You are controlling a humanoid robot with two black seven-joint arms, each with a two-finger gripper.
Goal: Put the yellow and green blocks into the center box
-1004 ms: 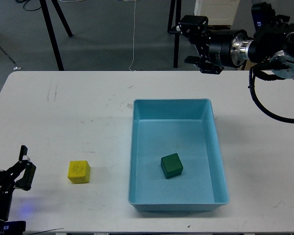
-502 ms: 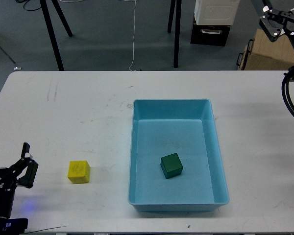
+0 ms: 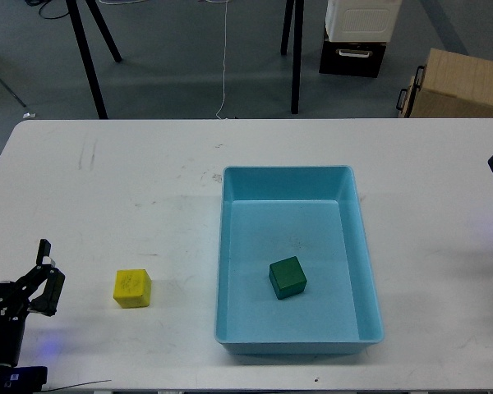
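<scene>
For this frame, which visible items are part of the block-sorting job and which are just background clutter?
Part of the job:
- yellow block, on the table left of the box
- green block, already inside the box
- blue box
- left gripper, open, near the yellow block

Just lying about:
- wooden cabinet on the floor
- white and black case
- stand legs

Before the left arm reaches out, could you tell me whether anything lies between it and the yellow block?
Nothing visible does. The left gripper sits left of the yellow block, with only bare white table between them.
</scene>
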